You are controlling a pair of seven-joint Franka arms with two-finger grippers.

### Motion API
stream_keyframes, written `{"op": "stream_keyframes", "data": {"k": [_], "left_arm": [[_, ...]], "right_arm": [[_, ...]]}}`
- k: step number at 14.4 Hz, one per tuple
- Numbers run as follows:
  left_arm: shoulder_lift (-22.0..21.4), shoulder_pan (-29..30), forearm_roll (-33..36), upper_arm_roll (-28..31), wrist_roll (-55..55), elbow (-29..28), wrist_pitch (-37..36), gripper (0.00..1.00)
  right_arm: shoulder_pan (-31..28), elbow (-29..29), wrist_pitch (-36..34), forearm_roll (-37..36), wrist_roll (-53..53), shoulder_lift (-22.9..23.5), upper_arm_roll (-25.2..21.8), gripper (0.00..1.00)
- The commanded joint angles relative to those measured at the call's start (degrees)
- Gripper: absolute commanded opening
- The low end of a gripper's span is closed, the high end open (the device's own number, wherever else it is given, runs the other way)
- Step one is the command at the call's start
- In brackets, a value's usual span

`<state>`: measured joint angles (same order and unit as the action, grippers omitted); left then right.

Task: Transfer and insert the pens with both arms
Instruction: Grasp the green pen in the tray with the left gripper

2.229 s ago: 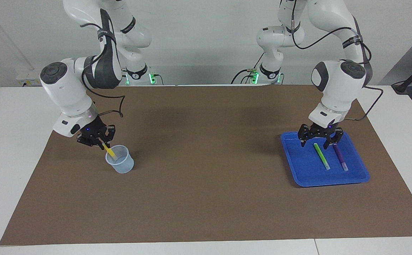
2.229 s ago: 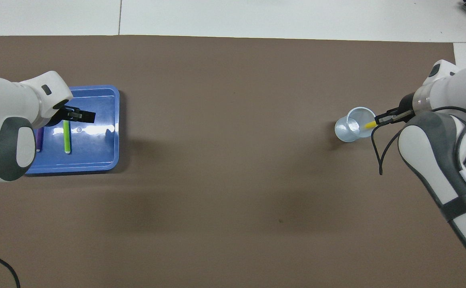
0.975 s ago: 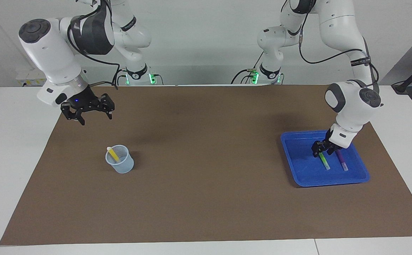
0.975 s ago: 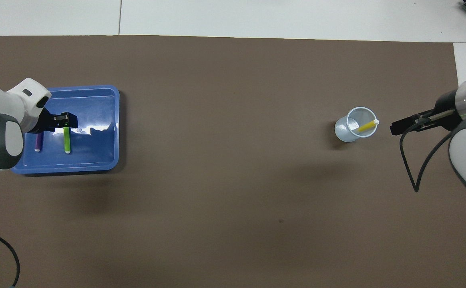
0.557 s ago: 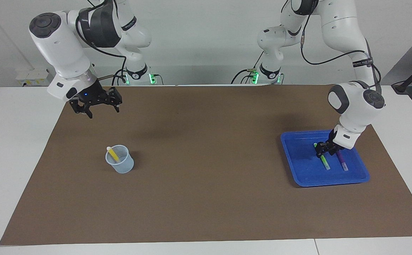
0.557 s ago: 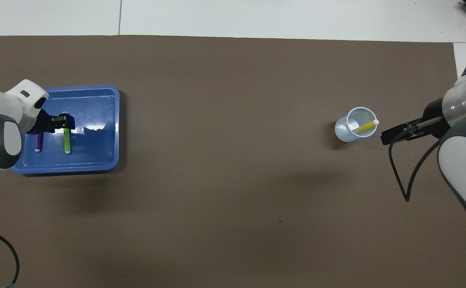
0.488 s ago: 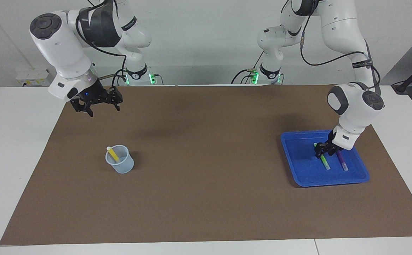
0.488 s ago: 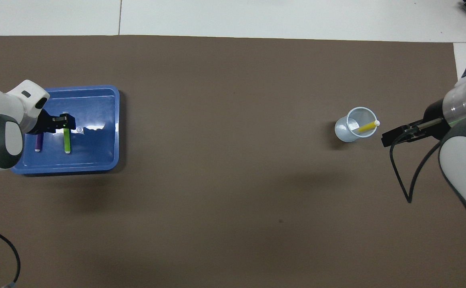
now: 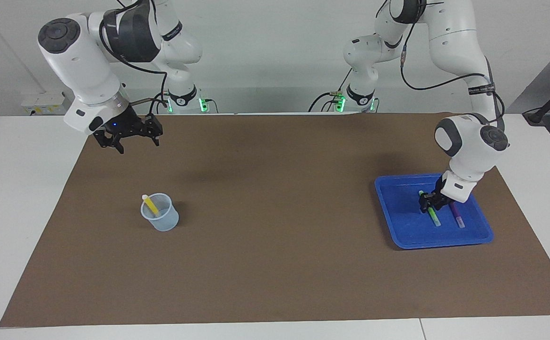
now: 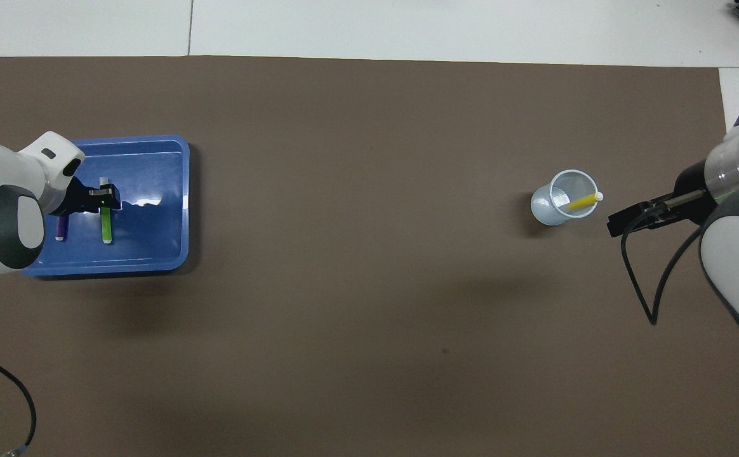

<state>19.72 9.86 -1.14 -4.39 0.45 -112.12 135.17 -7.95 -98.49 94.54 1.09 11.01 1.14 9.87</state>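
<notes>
Two pens, green point(image 9: 430, 208) and purple point(image 9: 456, 213), lie in the blue tray point(image 9: 400, 226); the left pincer point(image 9: 429, 201) is down on the green pen, grip not discernible. One yellow pen point(image 9: 150, 204) leans in the clear cup point(image 9: 162, 220); the right pincer point(image 9: 127, 137) hangs open over the table point(image 9: 275, 236).

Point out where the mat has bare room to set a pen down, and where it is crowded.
Bare: the brown mat between the cup holding the yellow pen and the blue tray, and the strip farther from the robots than both. Crowded: the tray, where the left gripper is down on the green pen beside the purple pen. The right gripper, open, waits raised nearer the robots than the cup.
</notes>
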Motion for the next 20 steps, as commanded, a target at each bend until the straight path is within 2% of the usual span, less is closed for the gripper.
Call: {"op": "stream_keyframes", "data": {"k": [1,2,3,5,8,12,15,17,20], "left_arm": [[-0.20,0.43,-0.53,-0.27,0.08,-0.91,1.24,0.24],[-0.12,0.43,-0.53,-0.27,0.08,-0.83,1.33,0.13],[-0.12,0.43,-0.53,-0.27,0.08,-0.82,1.33,0.07],[-0.12,0.43,-0.53,-0.27,0.08,-0.83,1.42,0.00],[-0.12,0.25,-0.53,-0.27,0.08,-0.04,-0.16,0.00],[1.37,-0.36,-0.26,-0.27,-0.10,7.94,-7.35,0.00],[1.20,-0.72,-0.17,-0.44,0.17,9.28,-9.30,0.00],[0.59,-0.72,-2.09,-0.70,-0.44,9.54,-12.71,0.00],[-0.03,-0.89,-9.48,-0.97,-3.77,12.26,-20.79,0.00]], "right_arm": [[-0.14,-0.39,-0.67,0.05,-0.99,-0.88,0.33,1.00],[-0.13,-0.39,-0.58,0.05,-1.08,-0.88,0.33,1.00],[-0.13,-0.39,-0.58,0.05,-1.08,-0.88,0.33,1.00],[-0.40,-0.39,-0.67,0.05,-0.99,-0.88,0.33,1.00],[-0.14,-0.39,-0.67,0.14,-1.08,-0.88,0.33,1.00],[-0.39,-0.47,-0.76,0.14,-1.08,-0.88,0.33,1.00],[-0.40,-0.65,-0.58,0.23,-1.08,-1.14,0.33,1.00],[-0.13,-0.82,-0.58,0.31,-1.08,-1.14,0.33,1.00],[0.04,-0.74,-0.23,5.66,-2.65,-1.14,0.33,1.00]]}}
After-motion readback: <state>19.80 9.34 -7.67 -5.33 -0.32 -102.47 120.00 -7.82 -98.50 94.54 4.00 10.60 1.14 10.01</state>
